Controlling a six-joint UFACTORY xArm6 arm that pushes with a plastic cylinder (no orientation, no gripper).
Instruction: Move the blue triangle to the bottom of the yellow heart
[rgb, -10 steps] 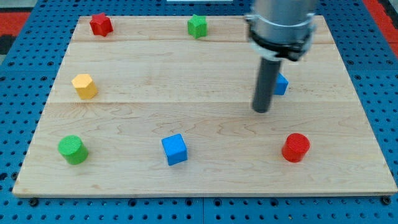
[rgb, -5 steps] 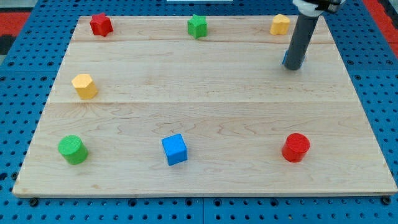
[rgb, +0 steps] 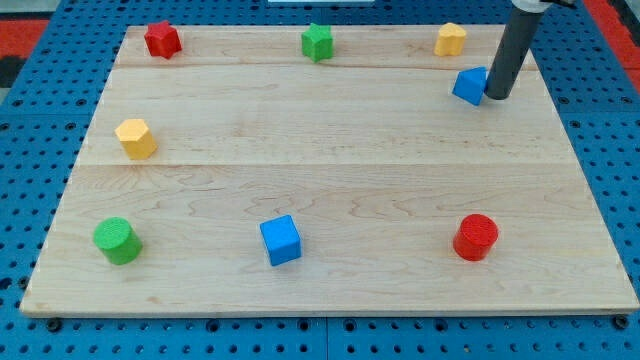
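Note:
The blue triangle (rgb: 468, 86) lies near the view's top right of the wooden board (rgb: 330, 180). The yellow heart (rgb: 451, 39) sits above it and slightly to its left, near the board's top edge. My tip (rgb: 497, 98) stands right beside the blue triangle on its right side, touching or nearly touching it. The dark rod rises from there to the view's top edge.
A red block (rgb: 162, 39) at top left, a green star-like block (rgb: 318, 41) at top middle, a yellow hexagon-like block (rgb: 135, 138) at left, a green cylinder (rgb: 117, 240) at bottom left, a blue cube (rgb: 280, 240) at bottom middle, a red cylinder (rgb: 476, 237) at bottom right.
My tip moved up and to the right, from left of the blue triangle to its right side. The triangle moved up toward the yellow heart and now shows fully.

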